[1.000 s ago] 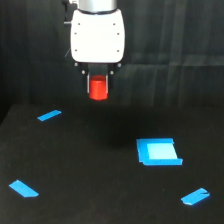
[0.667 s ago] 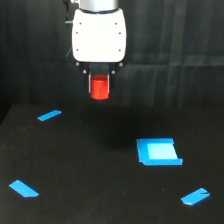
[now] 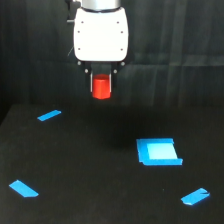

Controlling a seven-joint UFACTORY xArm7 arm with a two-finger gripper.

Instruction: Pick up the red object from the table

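Legible text, labels, brands, numbers, signs: none.

- White housing (image 3: 100, 34) above the gripper (image 3: 101, 86): plain, no marking readable.
- Red object (image 3: 102, 87): plain, no lettering.
- Blue square (image 3: 158, 151) and blue strips (image 3: 49, 115) on the surface (image 3: 90, 175): solid colour, no print discernible.
- Dark backdrop: unmarked.

red object (image 3: 101, 87) held in tool (image 3: 101, 90), above the table (image 3: 100, 190)
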